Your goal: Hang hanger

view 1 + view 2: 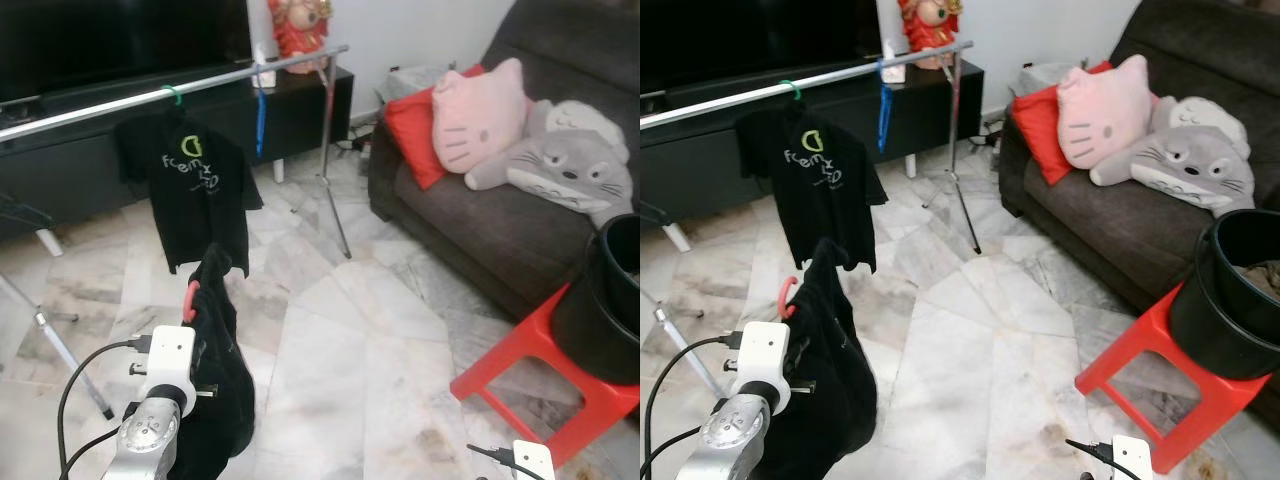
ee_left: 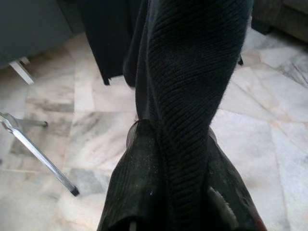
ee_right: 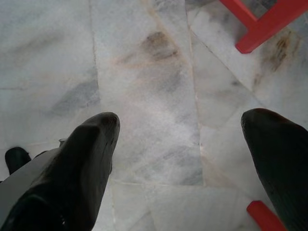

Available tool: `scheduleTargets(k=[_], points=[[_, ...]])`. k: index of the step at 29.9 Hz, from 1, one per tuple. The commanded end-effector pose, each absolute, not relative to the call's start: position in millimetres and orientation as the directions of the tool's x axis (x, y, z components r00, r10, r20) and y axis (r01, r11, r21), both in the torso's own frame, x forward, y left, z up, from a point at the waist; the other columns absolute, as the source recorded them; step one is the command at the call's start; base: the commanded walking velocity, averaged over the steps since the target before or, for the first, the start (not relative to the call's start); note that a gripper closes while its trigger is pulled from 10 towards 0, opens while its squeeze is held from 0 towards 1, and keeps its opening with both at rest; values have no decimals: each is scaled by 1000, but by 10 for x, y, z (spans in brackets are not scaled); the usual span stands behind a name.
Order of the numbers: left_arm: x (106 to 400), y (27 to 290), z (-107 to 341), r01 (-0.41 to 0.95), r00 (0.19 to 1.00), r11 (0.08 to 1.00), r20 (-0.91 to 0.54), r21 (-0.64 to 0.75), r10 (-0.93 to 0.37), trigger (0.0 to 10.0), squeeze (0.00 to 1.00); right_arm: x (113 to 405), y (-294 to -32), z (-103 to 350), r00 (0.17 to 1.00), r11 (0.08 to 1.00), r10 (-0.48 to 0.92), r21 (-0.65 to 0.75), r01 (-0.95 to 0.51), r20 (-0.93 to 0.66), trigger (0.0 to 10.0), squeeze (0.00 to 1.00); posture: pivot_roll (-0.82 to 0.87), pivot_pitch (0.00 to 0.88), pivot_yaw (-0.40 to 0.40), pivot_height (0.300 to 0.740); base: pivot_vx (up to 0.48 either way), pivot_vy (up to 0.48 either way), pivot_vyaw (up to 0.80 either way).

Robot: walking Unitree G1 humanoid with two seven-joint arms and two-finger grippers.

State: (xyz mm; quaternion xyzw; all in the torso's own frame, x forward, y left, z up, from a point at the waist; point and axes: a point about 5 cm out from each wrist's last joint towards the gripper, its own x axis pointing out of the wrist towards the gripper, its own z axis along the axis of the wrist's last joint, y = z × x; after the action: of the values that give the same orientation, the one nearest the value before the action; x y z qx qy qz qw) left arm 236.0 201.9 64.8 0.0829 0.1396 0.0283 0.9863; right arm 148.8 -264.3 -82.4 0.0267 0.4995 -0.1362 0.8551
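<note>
The landmark is the silver clothes rail (image 1: 150, 95), a long bar running across the room in front of a dark TV cabinet (image 1: 300, 105). A black T-shirt (image 1: 190, 195) with green print already hangs from the rail on a green hanger (image 1: 174, 97), and a blue hanger (image 1: 260, 120) dangles from the rail further along, toward the stand's upright pole. Below and in front of the rail, the left claw (image 2: 168, 211) is closed around a dark knitted garment (image 1: 215, 370) draped over a pink-red hanger (image 1: 189, 300); only the hanger's curved hook shows above the cloth, lower than the rail and apart from it. In the left wrist view the ribbed fabric runs up between the black fingers (image 2: 130, 192). The right claw (image 3: 183, 144) hangs low with its fingers spread wide and nothing between them, over marble floor (image 1: 350, 350) beside a red stool (image 1: 550, 380). The stool carries a black bucket (image 1: 1230, 300), well off to the right of the rail, next to a grey sofa (image 1: 480, 220) with plush cushions.
</note>
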Motion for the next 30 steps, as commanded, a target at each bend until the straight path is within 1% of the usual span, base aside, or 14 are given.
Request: scheduleTargets(k=[1, 5, 6, 7, 9, 12, 16, 21, 26, 30], points=[[2362, 2033, 788, -30, 977, 983, -204, 184, 68, 10000, 0, 1490, -2648, -821, 464, 960, -214, -98, 262, -860, 10000, 0, 42, 0, -38, 740, 0, 0, 0], [2260, 2093, 723, -41, 967, 978, -237, 203, 89, 10000, 0, 1504, -2650, -815, 469, 956, -213, -83, 283, -857, 10000, 0, 54, 0, -39, 740, 0, 0, 0], [2291, 2105, 696, -46, 964, 965, -240, 257, 110, 10000, 0, 1501, -2646, -818, 461, 961, -209, -94, 261, -863, 10000, 0, 56, 0, -41, 740, 0, 0, 0], [2311, 2110, 693, -56, 963, 964, -239, 260, 121, 10000, 0, 1501, -2644, -819, 460, 961, -208, -94, 259, -863, 10000, 0, 57, 0, -41, 740, 0, 0, 0], [2372, 2103, 726, -95, 964, 971, -222, 218, 144, 10000, 0, 1507, -2641, -817, 465, 959, -209, -85, 272, -861, 10000, 0, 53, 0, -40, 740, 0, -154, 0], [2453, 2049, 793, -87, 971, 975, -199, 205, 129, 10000, 0, 1544, -2626, -805, 482, 965, -201, -87, 248, -853, 10000, 0, 41, 0, -31, 740, 0, -395, 458], [2483, 2016, 792, -56, 973, 973, -208, 224, 104, 10000, 0, 1529, -2613, -817, 474, 960, -202, -78, 269, -857, 10000, 0, 29, 0, -21, 740, 0, -424, 609], [2490, 2054, 790, -73, 970, 971, -211, 227, 122, 10000, 0, 1502, -2600, -833, 463, 957, -198, -67, 283, -864, 10000, 0, 39, 0, -22, 740, 0, -450, 0], [2492, 2066, 794, -74, 970, 971, -211, 225, 123, 10000, 0, 1500, -2583, -838, 466, 967, -188, -80, 241, -865, 10000, 0, 36, 0, -21, 740, 0, -459, 0], [2478, 2034, 749, -69, 966, 973, -229, 222, 121, 10000, 0, 1500, -2575, -840, 465, 971, -181, -81, 227, -867, 10000, 0, 25, 0, -19, 740, 0, -443, 795]])
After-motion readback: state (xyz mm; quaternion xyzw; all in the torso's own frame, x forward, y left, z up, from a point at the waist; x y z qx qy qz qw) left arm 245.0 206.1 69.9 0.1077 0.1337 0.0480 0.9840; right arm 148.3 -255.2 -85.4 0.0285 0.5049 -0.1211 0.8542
